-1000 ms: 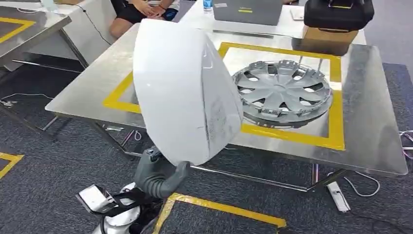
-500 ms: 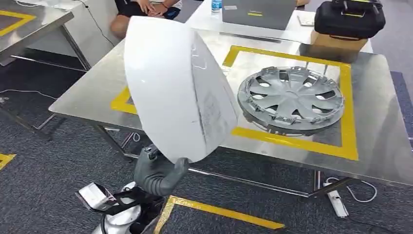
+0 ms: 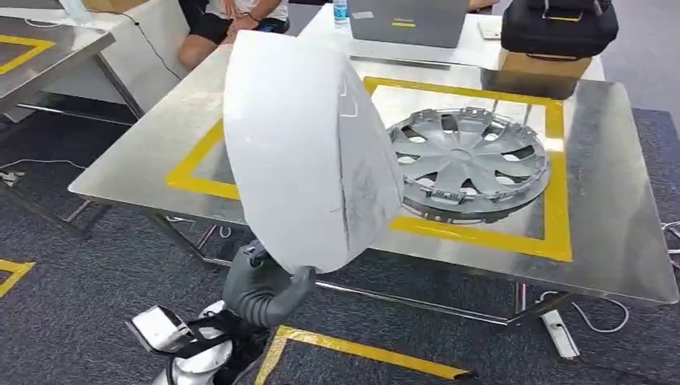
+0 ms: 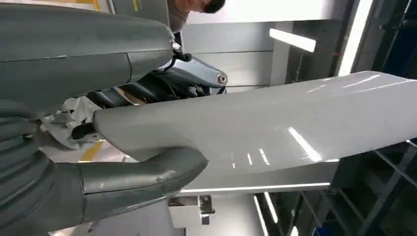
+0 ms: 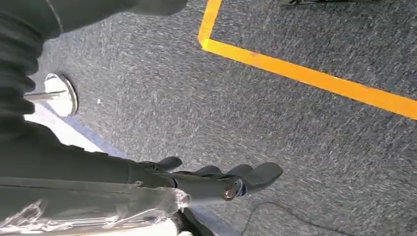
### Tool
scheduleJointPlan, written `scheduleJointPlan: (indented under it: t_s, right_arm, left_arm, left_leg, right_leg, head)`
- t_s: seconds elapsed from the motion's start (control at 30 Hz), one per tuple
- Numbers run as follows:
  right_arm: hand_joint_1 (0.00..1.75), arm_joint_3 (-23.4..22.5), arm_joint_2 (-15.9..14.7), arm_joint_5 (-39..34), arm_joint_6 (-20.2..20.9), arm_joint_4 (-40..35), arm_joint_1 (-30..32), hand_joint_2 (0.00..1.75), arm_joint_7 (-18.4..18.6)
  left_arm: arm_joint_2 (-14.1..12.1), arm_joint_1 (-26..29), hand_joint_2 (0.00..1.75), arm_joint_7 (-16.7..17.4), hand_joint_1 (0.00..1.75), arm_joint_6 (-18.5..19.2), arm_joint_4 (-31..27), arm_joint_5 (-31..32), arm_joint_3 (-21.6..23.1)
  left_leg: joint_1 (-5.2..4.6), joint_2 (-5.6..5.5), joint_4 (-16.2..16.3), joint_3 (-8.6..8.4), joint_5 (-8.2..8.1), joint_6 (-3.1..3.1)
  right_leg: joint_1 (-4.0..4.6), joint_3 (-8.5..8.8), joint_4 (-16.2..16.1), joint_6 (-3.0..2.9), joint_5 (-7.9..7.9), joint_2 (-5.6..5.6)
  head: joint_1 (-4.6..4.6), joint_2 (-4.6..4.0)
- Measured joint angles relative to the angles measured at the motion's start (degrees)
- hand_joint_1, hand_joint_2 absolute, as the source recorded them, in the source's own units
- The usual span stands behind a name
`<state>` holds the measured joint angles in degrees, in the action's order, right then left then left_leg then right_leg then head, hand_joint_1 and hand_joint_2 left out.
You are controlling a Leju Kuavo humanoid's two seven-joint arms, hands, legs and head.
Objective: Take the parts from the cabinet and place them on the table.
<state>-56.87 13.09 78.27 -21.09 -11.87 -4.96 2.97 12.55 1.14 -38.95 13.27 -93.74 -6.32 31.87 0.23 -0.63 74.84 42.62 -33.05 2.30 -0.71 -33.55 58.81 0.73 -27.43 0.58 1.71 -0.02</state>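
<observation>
My left hand [image 3: 261, 293] grips a large white curved shell part [image 3: 305, 152] by its lower edge and holds it upright in front of the steel table [image 3: 617, 200]. In the left wrist view the thumb [image 4: 142, 177] presses on the glossy white part [image 4: 275, 123]. A silver wheel cover [image 3: 469, 160] lies flat on the table inside a yellow tape frame [image 3: 561, 184], to the right of the held part. My right hand [image 5: 211, 179] hangs over the grey carpet with nothing in it, its fingers apart.
At the table's far edge stand a black case [image 3: 557, 24] on a cardboard box, a laptop [image 3: 409, 20] and a bottle [image 3: 341, 10]. A person [image 3: 232, 12] sits behind. Another steel table [image 3: 48, 48] stands left. A power strip [image 3: 559, 333] and yellow floor tape [image 3: 361, 345] lie below.
The whole picture swayed right, then back left, so the camera moved. My left hand still holds the white part the same way. The wheel cover has stayed in place on the table.
</observation>
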Motion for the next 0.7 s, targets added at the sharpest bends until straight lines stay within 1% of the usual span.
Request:
scheduleJointPlan:
  t_s: [0.03,0.07,0.1,0.13,0.17,0.2,0.23,0.27,0.3,0.33,0.37,0.4,0.43,0.47,0.5,0.53,0.57,0.6,0.63,0.67,0.7]
  right_arm:
    - [0.0,0.0,0.0,0.09,0.02,-0.02,0.09,1.75,-0.02]
    - [0.0,0.0,0.0,0.13,0.02,0.0,0.12,1.75,-0.04]
    - [0.0,0.0,0.0,0.13,0.04,0.0,0.1,1.75,-0.07]
    - [0.0,0.0,0.0,0.07,0.02,0.0,0.03,1.75,-0.05]
    - [0.0,0.0,0.0,0.0,0.0,0.0,0.04,1.75,-0.04]
    - [0.0,0.0,-0.04,-0.15,-0.09,-0.02,-0.06,1.75,0.04]
    - [0.0,0.0,-0.04,-0.26,-0.13,-0.02,-0.05,1.75,0.11]
    - [0.0,-0.02,-0.04,-0.31,-0.13,0.0,0.05,1.75,0.11]
    - [0.0,0.0,-0.04,-0.31,-0.13,0.0,0.11,1.75,0.15]
    - [0.0,-0.02,-0.04,-0.31,-0.13,0.0,0.05,1.75,0.2]
    - [0.0,0.0,-0.04,-0.33,-0.13,0.0,0.05,1.75,0.26]
    - [0.0,0.0,-0.04,-0.31,-0.13,0.0,-0.04,1.75,0.28]
    - [0.0,0.0,-0.04,-0.31,-0.13,0.0,-0.06,1.75,0.31]
    - [0.0,0.0,-0.04,-0.31,-0.13,0.0,-0.03,1.75,0.31]
    - [0.0,0.0,-0.04,-0.33,-0.13,0.0,0.03,1.75,0.31]
    - [0.0,-0.02,-0.04,-0.37,-0.13,0.0,0.12,1.75,0.31]
    - [0.0,-0.02,-0.04,-0.42,-0.11,0.0,0.13,1.75,0.28]
    - [0.0,-0.02,-0.04,-0.44,-0.11,0.0,0.08,1.75,0.24]
    - [0.0,-0.02,-0.04,-0.44,-0.13,-0.02,0.02,1.75,0.22]
    - [0.0,0.0,-0.04,-0.44,-0.13,0.0,0.01,1.75,0.2]
    - [0.0,0.0,-0.04,-0.5,-0.13,0.0,-0.05,1.75,0.24]
  left_arm:
    - [-0.02,0.08,1.75,0.0,1.75,0.22,0.0,0.02,0.04]
    - [-0.02,0.13,1.75,0.0,1.75,0.28,0.0,0.09,0.04]
    - [-0.02,0.15,1.75,0.0,1.75,0.26,0.0,0.06,0.04]
    - [-0.02,0.13,1.75,0.0,1.75,-0.13,0.0,-0.05,0.04]
    - [-0.04,0.11,1.75,0.0,1.75,-0.7,0.02,-0.15,0.02]
    - [-0.02,0.02,1.75,0.0,1.75,-1.35,0.18,-0.57,-0.02]
    - [0.02,-0.05,1.75,0.0,1.75,-1.6,0.3,-0.83,-0.07]
    - [0.07,0.05,1.75,0.0,1.75,-1.71,0.44,-1.03,-0.11]
    - [0.07,0.08,1.75,0.0,1.75,-1.75,0.59,-1.27,-0.24]
    - [0.11,0.06,1.75,0.0,1.75,-1.75,0.63,-1.33,-0.37]
    - [0.26,0.01,1.75,0.0,1.75,-1.75,0.66,-1.36,-0.44]
    - [0.28,-0.16,1.75,0.0,1.75,-1.73,0.68,-1.33,-0.44]
    - [0.28,-0.18,1.75,0.0,1.75,-1.73,0.7,-1.33,-0.42]
    - [0.28,-0.15,1.75,0.0,1.75,-1.75,0.79,-1.33,-0.42]
    - [0.28,-0.13,1.75,0.0,1.75,-1.88,0.92,-1.33,-0.42]
    - [0.28,-0.12,1.75,0.0,1.75,-1.95,1.03,-1.36,-0.42]
    - [0.28,-0.12,1.75,0.0,1.75,-2.03,1.09,-1.42,-0.42]
    - [0.28,-0.12,1.75,0.0,1.75,-2.1,1.11,-1.44,-0.42]
    - [0.28,-0.13,1.75,0.0,1.75,-2.1,1.11,-1.47,-0.42]
    - [0.28,-0.14,1.75,0.0,1.75,-2.1,1.11,-1.49,-0.39]
    - [0.28,-0.17,1.75,0.0,1.75,-2.1,1.11,-1.53,-0.42]
  left_leg:
    - [0.02,0.0,0.63,0.55,0.72,-0.01]
    - [0.05,0.02,-0.99,-0.15,2.54,-0.09]
    - [0.08,0.03,-4.69,-2.12,4.9,-0.23]
    - [0.13,0.06,-9.47,-4.58,7.48,-0.34]
    - [0.2,0.22,-13.65,-6.54,9.57,-0.37]
    - [0.15,0.2,-15.25,-7.21,8.83,-0.39]
    - [0.19,0.16,-16.15,-7.41,7.97,-1.03]
    - [0.09,0.02,-16.05,-7.09,8.02,-1.23]
    - [-0.04,-0.07,-16.05,-7.06,7.91,-1.61]
    - [0.23,-0.05,-16.35,-7.3,7.95,-1.99]
    - [0.35,-0.02,-16.43,-7.54,7.84,-2.32]
    - [0.36,0.04,-16.43,-7.66,7.66,-2.65]
    - [0.3,0.06,-16.42,-7.7,7.56,-2.85]
    - [0.23,0.07,-16.42,-7.74,7.41,-3.07]
    - [0.17,0.04,-16.41,-7.82,7.31,-3.19]
    - [0.13,-0.04,-16.41,-7.98,7.21,-3.27]
    - [0.13,-0.1,-16.41,-8.26,7.04,-3.22]
    - [0.14,-0.16,-16.41,-8.64,6.83,-3.17]
    - [0.17,-0.18,-16.41,-9.1,6.6,-2.97]
    - [0.18,-0.18,-16.41,-9.5,6.29,-2.71]
    - [-0.23,-0.18,-16.28,-9.44,6.08,-2.39]
  right_leg:
    - [0.0,0.26,0.0,0.03,-0.24,0.0]
    - [-0.02,0.65,0.01,0.17,-0.27,-0.04]
    - [-0.06,1.15,0.09,0.6,0.12,-0.16]
    - [-0.15,1.69,0.1,0.76,-0.1,0.01]
    - [-0.09,1.82,0.09,1.19,-0.37,0.12]
    - [0.39,1.67,0.59,1.61,-0.68,0.25]
    - [0.41,1.12,0.56,1.82,-0.58,0.21]
    - [0.37,1.14,0.21,2.11,-0.45,0.13]
    - [0.26,1.34,-0.07,2.34,-0.44,0.03]
    - [0.22,1.44,-0.04,2.71,-0.72,0.07]
    - [0.19,1.01,0.77,2.99,-1.43,-0.03]
    - [0.2,-0.24,3.38,3.12,-2.83,-0.11]
    - [0.16,-2.44,7.68,3.24,-4.68,-0.12]
    - [0.17,-5.15,12.78,3.34,-6.65,-0.11]
    - [0.2,-7.61,17.04,3.41,-7.83,-0.1]
    - [0.19,-8.7,18.32,3.39,-7.38,-0.11]
    - [0.2,-8.39,16.86,3.35,-5.54,-0.1]
    - [0.18,-6.92,13.28,3.24,-2.9,-0.12]
    - [0.17,-4.65,8.22,3.07,0.0,-0.13]
    - [0.15,-2.16,2.76,2.98,2.51,-0.18]
    - [0.37,-1.14,1.38,2.89,1.48,-0.15]
  head:
    - [-0.09,0.0]
    - [-0.02,0.0]
    - [-0.07,0.0]
    - [-0.04,0.0]
    - [-0.02,0.0]
    - [0.24,0.0]
    - [0.14,0.0]
    - [-0.11,0.0]
    - [-0.11,0.0]
    - [-0.11,0.0]
    - [-0.13,0.0]
    - [-0.53,0.0]
    - [-0.74,0.0]
    - [-0.7,0.0]
    - [-0.77,0.0]
    - [-0.72,0.0]
    - [-0.74,0.0]
    - [-0.77,0.0]
    - [-0.74,0.0]
    - [-0.79,0.0]
    - [-0.74,0.0]
